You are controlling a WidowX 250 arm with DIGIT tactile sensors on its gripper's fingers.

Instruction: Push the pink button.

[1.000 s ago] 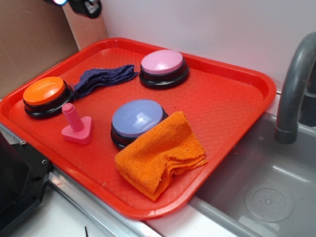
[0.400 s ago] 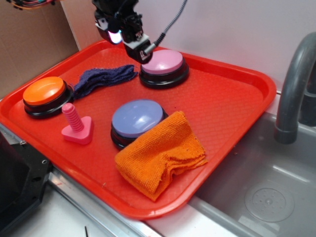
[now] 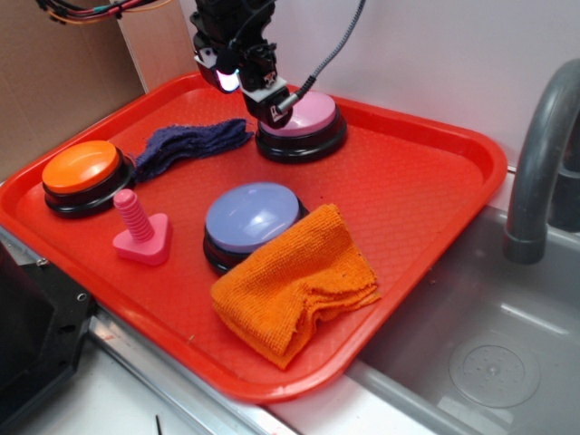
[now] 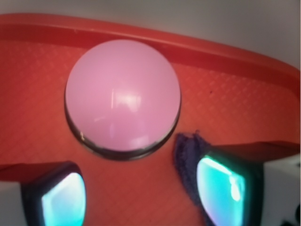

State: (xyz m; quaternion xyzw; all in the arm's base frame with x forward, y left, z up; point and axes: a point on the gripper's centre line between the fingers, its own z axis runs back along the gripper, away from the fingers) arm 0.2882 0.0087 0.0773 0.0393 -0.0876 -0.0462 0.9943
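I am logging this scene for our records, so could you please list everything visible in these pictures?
pink button: one, pale pink dome on black base, far side of the tray, partly behind the gripper
lavender-blue button: one, middle of tray, near edge under the orange cloth
orange button: one, black base, left end of tray
pink peg: one, screw-shaped on triangular base, upright, in front of the orange button
dark blue cloth: one, crumpled, between the orange and pink buttons
orange cloth: one, folded, near side of tray
tray: one, red
sink: one, grey, right of tray
faucet: one, grey, right edge
gripper: one, black, over the pink button's left edge; jaws apart in the wrist view
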